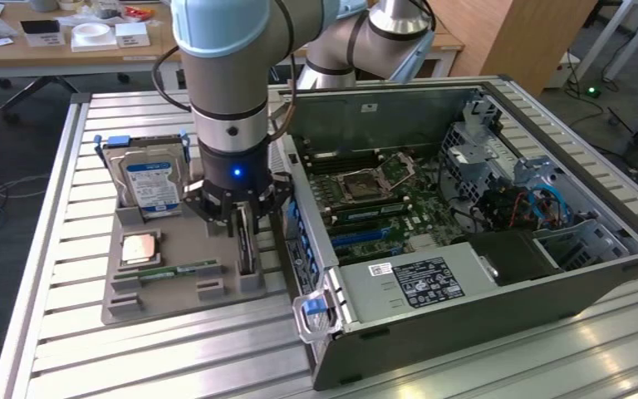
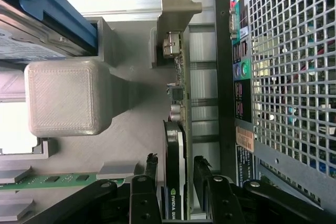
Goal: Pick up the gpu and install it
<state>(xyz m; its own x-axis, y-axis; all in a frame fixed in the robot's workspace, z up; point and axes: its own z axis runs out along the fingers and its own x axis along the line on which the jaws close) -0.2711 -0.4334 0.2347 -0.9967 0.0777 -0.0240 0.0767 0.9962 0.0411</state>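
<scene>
**Gpu in its rack, not yet lifted**

The gpu (image 2: 176, 145) stands on its long edge in a slot of the grey tray (image 1: 175, 301). The gripper (image 2: 177, 167) hangs right over it with its jaws apart. One black finger (image 2: 151, 174) sits on each side of the card with a thin gap showing on both faces, so nothing is clamped. As I judge it, the pick has got as far as straddling the card. Lifting it, carrying it across and seating it in the computer are all left to do.

The card is a thin green board with small soldered parts along its edge. It has a glossy black cooler block on one face and a bent bright-metal end bracket (image 2: 179, 3) at its far end. The fingers are matte black and jointed with round pins. The tray looks like printed plastic, with a fine layered grain and rounded corners.

Take the exterior view as a clock face with the gpu at the centre:
- **Eight o'clock:** a narrow green memory stick (image 1: 180, 270) stands on its long edge.
- **Nine o'clock:** a square coppery chip (image 1: 142, 248).
- **Ten o'clock:** a boxy silver hard drive (image 1: 150, 184) with a blue-white label stands upright.
- **Three o'clock:** just beside the tray is the open computer case (image 1: 497, 320), dark sheet metal with a perforated rear wall and its green main board (image 1: 377, 208) bare inside.

All of it rests on a ribbed aluminium table (image 1: 130, 353).
</scene>
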